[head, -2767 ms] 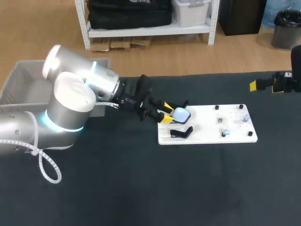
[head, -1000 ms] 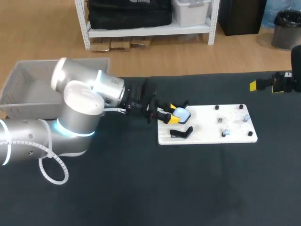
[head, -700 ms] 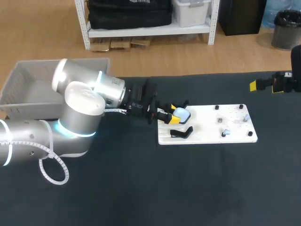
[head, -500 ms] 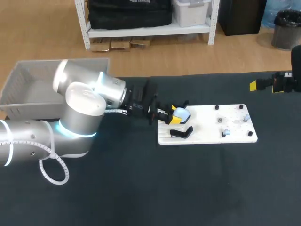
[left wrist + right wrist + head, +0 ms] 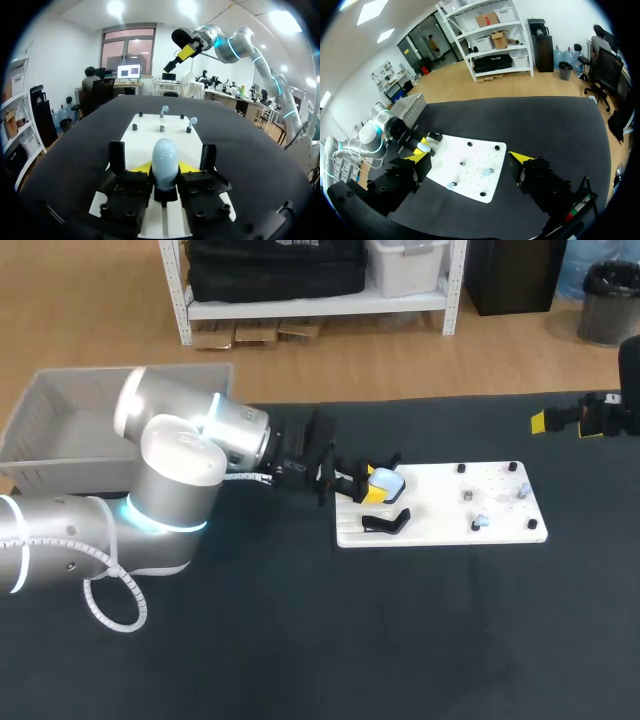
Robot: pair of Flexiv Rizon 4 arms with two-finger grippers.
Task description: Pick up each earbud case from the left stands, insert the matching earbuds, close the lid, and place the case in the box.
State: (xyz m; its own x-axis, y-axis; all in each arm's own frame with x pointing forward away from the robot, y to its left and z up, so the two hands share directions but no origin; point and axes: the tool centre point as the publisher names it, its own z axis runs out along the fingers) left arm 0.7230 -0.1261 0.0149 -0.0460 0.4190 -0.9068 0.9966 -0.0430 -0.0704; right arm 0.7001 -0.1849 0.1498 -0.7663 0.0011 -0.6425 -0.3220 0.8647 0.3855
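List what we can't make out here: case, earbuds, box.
- Stand under the earbud case: head and left wrist views, hidden by the case and the left claw.
- Earbuds on the white board: too small in every view to tell shape or match.
- Box floor: head view, partly hidden by the left arm and the near wall.

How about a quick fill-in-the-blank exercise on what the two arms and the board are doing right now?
1. The left pincer is ___ on the pale blue earbud case.
2. The right pincer, off to the side of the board, has its fingers ___.
3. The black stand beside the held case is ___.
4. The two earbuds sit on the board, whose colour is ___.

Missing words: shut; open; empty; white.
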